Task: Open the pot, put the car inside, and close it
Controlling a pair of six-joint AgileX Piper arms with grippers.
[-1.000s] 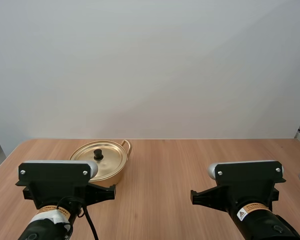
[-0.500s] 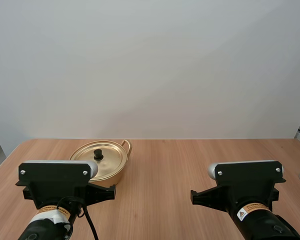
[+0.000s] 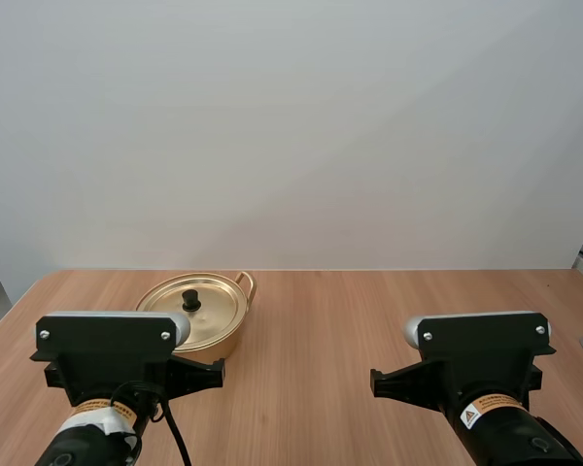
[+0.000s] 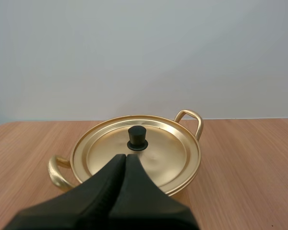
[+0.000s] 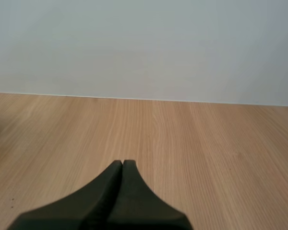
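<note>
Left gripper (image 4: 126,158) clenched, fingers together as one wedge, nothing held. Aimed at the pot (image 3: 220,342), tips near the black knob (image 4: 137,138), contact not discernible. Pot sits on the left half of the table (image 3: 369,320), toward the far edge. Gold lid (image 4: 156,152) seated on it, closed. Right gripper (image 5: 122,164) also clenched and empty, low over bare wood, well apart from the pot.

My right gripper (image 5: 122,164) has its two black fingers pressed together, holding nothing, low over the bare wooden table (image 5: 206,143)
</note>
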